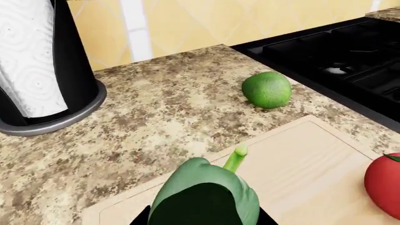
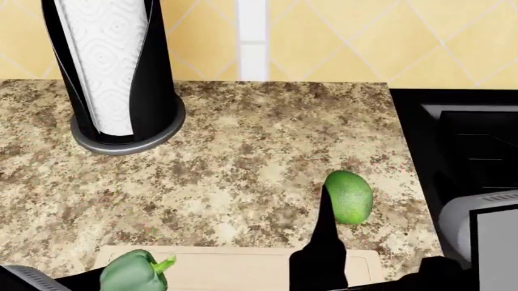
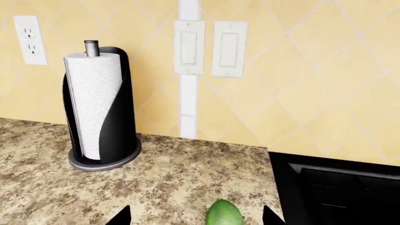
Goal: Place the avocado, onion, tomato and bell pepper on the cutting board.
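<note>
Speckled brown granite countertop (image 2: pixel 242 170) runs back to a yellow tiled wall, with a black cooktop (image 1: pixel 350 51) along its right side. At the counter's near edge lies the cutting board (image 1: pixel 300 173), pale wood, mostly bare. The left gripper (image 1: pixel 203 213) pinches the bell pepper (image 1: pixel 206 197) over the board's left part, the light-green stem pointing up; whether the pepper rests on the wood or hangs just above it cannot be told. The tomato (image 1: pixel 382 183) sits on the board to the right of the pepper, well apart, with open board between them. The avocado (image 2: pixel 350 196) lies on the counter just beyond the board's far right corner, near the cooktop's edge. The right gripper (image 3: pixel 195 218) has its fingers spread wide, two dark tips on either side of the avocado and not touching it. Far left, a black paper towel holder (image 2: pixel 113 73) stands by the wall, with bare granite between it and the avocado.
</note>
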### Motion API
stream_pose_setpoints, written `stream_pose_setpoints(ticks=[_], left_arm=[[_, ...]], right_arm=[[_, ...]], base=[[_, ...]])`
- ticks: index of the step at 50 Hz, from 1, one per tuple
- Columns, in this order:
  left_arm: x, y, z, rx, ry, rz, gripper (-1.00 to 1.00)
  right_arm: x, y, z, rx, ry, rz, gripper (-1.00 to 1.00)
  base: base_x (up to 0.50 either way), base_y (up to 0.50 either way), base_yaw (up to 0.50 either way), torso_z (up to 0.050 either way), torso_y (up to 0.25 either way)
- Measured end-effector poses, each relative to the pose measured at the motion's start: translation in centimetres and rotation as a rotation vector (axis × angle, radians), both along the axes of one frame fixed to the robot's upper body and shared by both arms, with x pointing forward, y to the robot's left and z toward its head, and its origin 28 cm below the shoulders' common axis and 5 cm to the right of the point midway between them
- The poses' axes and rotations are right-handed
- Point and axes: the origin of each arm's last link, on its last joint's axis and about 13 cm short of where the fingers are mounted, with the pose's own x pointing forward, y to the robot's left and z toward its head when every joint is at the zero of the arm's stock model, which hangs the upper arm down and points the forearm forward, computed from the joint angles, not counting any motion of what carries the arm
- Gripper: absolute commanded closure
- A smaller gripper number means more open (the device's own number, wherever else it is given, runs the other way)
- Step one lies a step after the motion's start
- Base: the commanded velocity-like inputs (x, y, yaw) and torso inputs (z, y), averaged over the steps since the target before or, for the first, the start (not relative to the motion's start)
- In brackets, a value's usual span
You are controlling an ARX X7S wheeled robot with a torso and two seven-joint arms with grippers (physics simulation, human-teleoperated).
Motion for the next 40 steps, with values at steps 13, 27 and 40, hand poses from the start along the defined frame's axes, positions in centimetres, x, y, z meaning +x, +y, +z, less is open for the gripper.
stream_pose_setpoints(ticks=[13, 27, 40], left_arm=[[-0.9, -0.4, -1.5, 0.002, 0.078, -0.032, 1.0], [-1.1, -0.5, -2.3, -0.003, 0.124, -0.027, 1.0], [-1.2, -0.6, -2.3, -0.019, 0.142, -0.007, -1.0]], right_arm=[[-0.2, -0.1, 0.1, 0.005, -0.001, -0.001, -1.0], [-0.4, -0.1, 0.1, 0.002, 0.009, 0.009, -1.0], [-0.7, -0.2, 0.1, 0.0, 0.016, 0.015, -1.0]], base=[[0.0, 0.0, 0.0, 0.0, 0.0], [0.0, 0.0, 0.0, 0.0, 0.0], [0.0, 0.0, 0.0, 0.0, 0.0]])
